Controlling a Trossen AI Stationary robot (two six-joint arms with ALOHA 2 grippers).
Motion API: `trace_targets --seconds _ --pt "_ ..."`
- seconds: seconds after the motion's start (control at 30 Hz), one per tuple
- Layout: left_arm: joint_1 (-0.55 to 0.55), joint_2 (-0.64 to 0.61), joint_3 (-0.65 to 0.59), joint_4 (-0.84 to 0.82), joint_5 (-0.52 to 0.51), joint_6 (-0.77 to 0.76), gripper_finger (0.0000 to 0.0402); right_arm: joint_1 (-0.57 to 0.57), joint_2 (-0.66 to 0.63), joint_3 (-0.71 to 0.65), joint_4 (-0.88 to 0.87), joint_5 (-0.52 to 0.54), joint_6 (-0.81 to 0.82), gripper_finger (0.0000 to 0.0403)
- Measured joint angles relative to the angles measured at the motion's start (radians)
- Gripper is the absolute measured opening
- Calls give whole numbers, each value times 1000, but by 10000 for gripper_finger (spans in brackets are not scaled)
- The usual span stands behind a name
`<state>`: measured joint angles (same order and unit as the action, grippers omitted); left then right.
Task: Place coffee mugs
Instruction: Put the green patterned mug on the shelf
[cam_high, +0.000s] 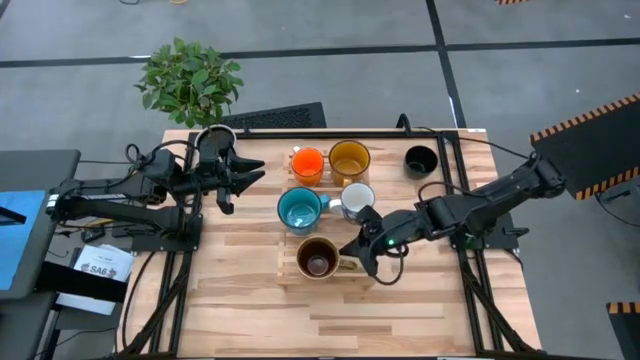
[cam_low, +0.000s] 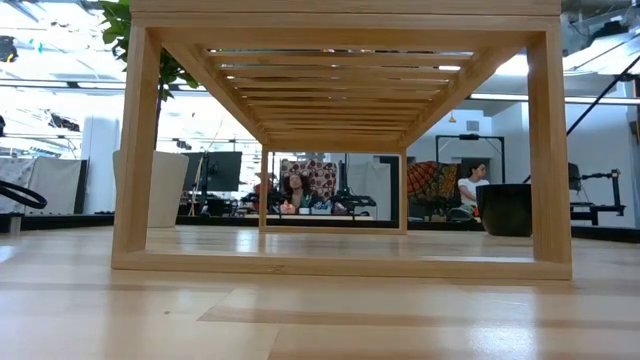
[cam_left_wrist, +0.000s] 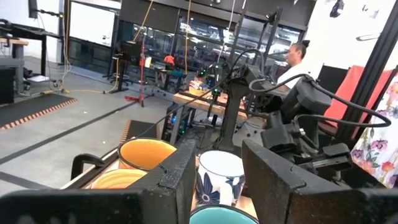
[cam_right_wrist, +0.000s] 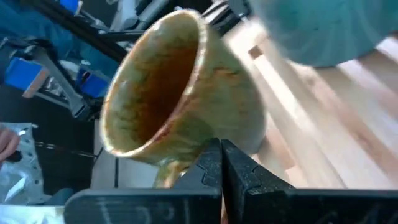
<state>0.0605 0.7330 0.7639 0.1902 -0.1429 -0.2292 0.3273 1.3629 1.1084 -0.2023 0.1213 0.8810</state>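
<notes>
Mugs (cam_high: 322, 185) crowd table centre; near table edge (cam_high: 340, 330) bare; plant (cam_high: 190, 80) beyond far-left corner.

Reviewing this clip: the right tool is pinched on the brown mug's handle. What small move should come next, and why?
Probably open the right tool and back away: the brown mug already appears to sit upright on the wooden rack, in front of the teal mug.

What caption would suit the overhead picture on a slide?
Right gripper shut at the brown mug on a wooden rack; left gripper waits open beside orange, amber, teal and white mugs.
</notes>
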Motion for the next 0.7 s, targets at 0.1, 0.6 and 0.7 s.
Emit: trace_targets --seconds 0.1,0.6,0.7 --pt "0 0 0 0 0 7 116 -17 -30 -1 -70 4 -17 17" --pt "0 0 0 0 -18 7 116 137 -85 22 -281 -98 16 17" --pt "0 0 0 0 -30 7 116 135 -28 21 -264 -75 3 17"
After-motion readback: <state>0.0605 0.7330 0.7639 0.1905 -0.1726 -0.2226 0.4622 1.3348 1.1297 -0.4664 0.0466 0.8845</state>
